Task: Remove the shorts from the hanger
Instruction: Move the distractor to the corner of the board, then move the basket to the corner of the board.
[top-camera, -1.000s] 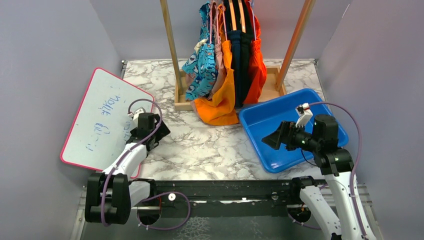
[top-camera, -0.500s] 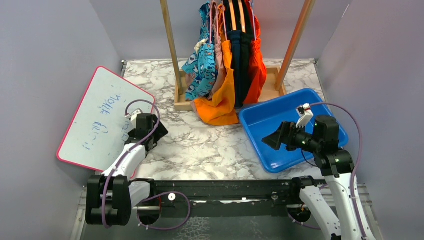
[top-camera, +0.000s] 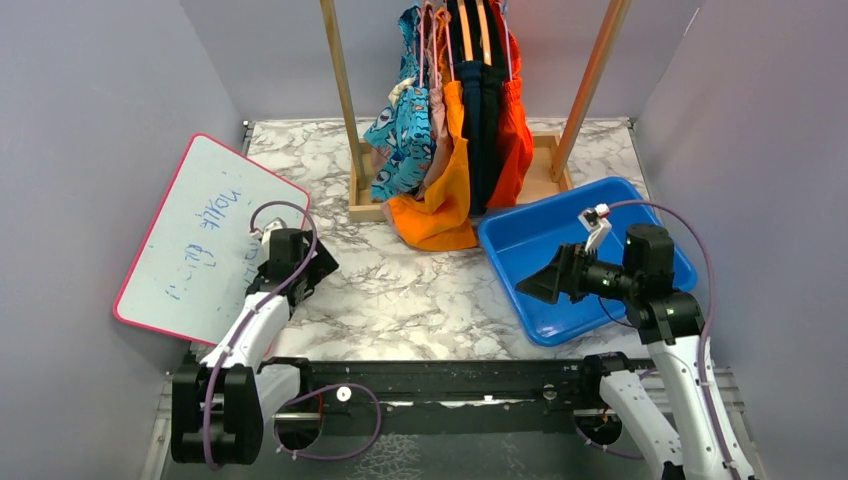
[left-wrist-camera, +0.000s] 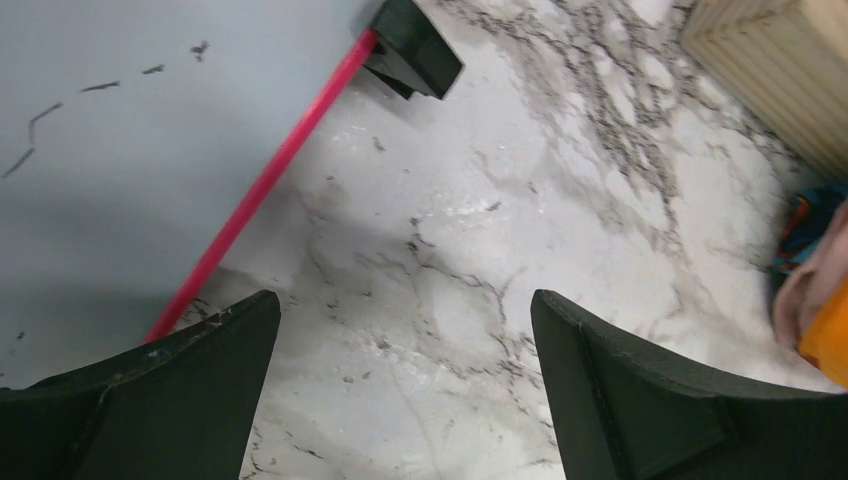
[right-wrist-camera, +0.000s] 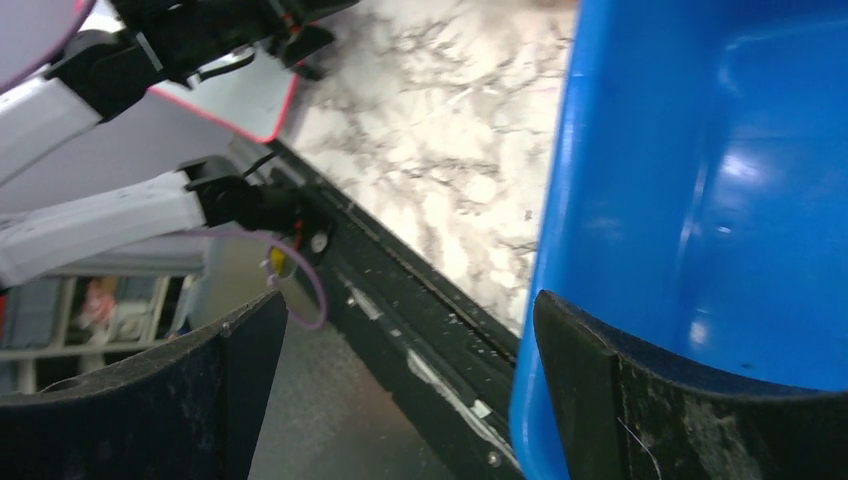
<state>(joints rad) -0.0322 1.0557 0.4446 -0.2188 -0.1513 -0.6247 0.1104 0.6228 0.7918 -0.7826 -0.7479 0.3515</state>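
White links (top-camera: 250, 325), black joints (top-camera: 650, 250), purple cables (top-camera: 704, 300)

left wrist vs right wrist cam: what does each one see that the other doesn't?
Only the left wrist view: a corner of the wooden rack base, the edge of the hanging shorts, and the open left gripper.

Only the right wrist view: the blue tray, the left arm, the black rail along the table's near edge, and the open right gripper.

Both views: the marble tabletop and the pink-edged whiteboard.
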